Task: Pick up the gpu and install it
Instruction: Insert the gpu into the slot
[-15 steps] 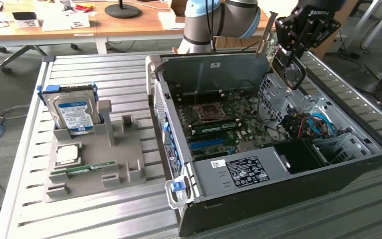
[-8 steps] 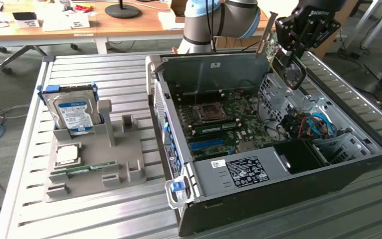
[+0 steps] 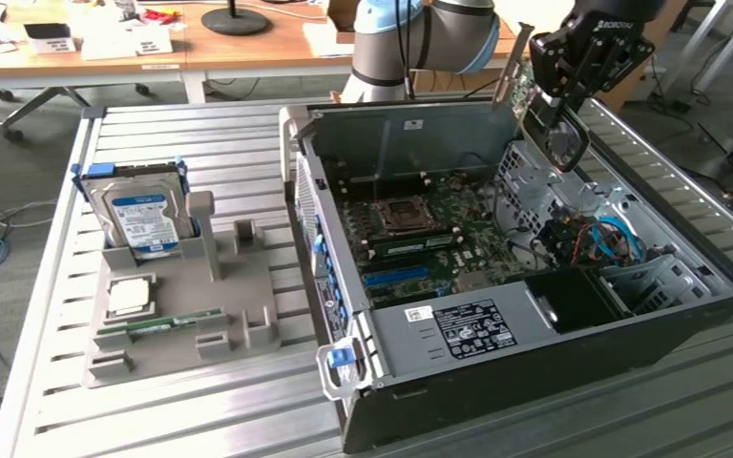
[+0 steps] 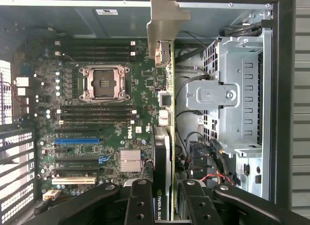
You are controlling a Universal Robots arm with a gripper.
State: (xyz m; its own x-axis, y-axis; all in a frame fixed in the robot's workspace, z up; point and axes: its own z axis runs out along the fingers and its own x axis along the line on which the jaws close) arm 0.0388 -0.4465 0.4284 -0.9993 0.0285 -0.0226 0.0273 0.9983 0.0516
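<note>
Pickup looks done, judging from the exterior view: my gripper (image 3: 557,100) hangs above the far corner of the open computer case (image 3: 469,334), closed on the gpu (image 3: 565,141), which hangs from it on edge, above the case floor. On the exterior view's left, the grey holder (image 3: 188,286) carries the hard drive (image 3: 141,218) and the memory stick (image 3: 169,324), well apart from me.

Wrist view: I look down the card edge-on. My fingers (image 4: 140,201) press on either side of the gpu (image 4: 164,118), and its silver bracket (image 4: 162,22) stands upright at the card's far end. The card hangs over the strip between the motherboard (image 4: 97,89) and the metal drive cage (image 4: 232,99), clear of the board. The expansion slots (image 4: 77,141) lie off to one side with nothing in them.

By my reckoning the lifting and carrying are behind me, while lining up with a slot and seating the card are not yet done.
</note>
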